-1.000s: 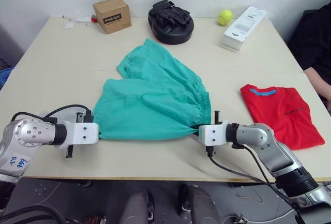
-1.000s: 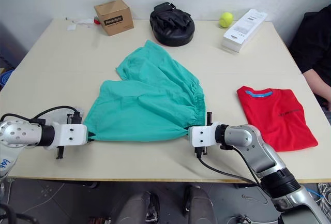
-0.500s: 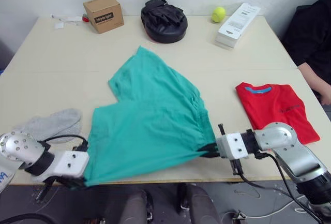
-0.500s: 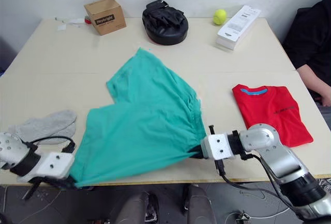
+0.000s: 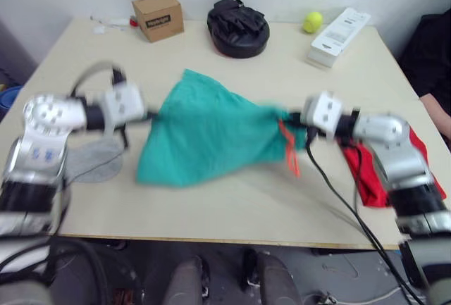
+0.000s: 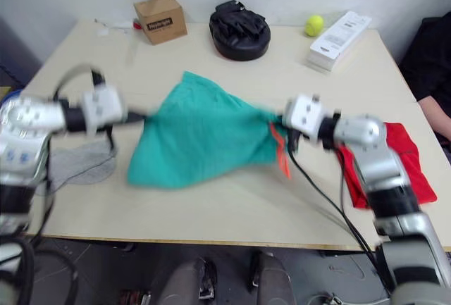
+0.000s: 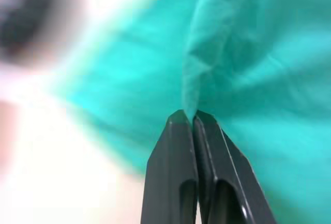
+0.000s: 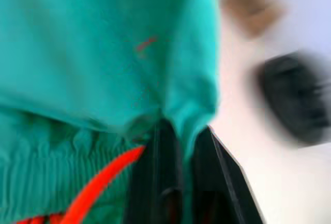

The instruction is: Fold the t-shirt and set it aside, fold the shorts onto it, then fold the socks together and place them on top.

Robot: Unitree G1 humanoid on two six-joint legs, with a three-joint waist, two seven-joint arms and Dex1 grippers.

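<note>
The shorts (image 5: 211,136) hang in the air above the middle of the table (image 5: 211,206), stretched between the two arms; the left gripper (image 7: 193,123) has its fingers pinched tight on one edge of the teal cloth, and the right gripper (image 8: 178,138) is clamped on the waistband end, where the orange drawstring (image 5: 287,146) dangles; the lower edge of the cloth sags toward the tabletop, though I cannot tell whether it touches.

The step in hand looks like folding the shorts, with the t-shirt (image 5: 373,178) already folded and lying on the table under and beside the right arm; to do it well, both grippers should keep even tension so the cloth falls flat, lower the hanging edge first, then lay the held edge over it so the halves match; the drawstring is best tucked inside the fold; a slack side would leave a bunched, lopsided bundle.

The long axis of the shorts runs across the table from left to right, waistband toward the robot's right and the leg end toward its left; the socks (image 5: 95,160) lie on the table below the left arm, just beside the hanging cloth, and should stay clear of it.
</note>
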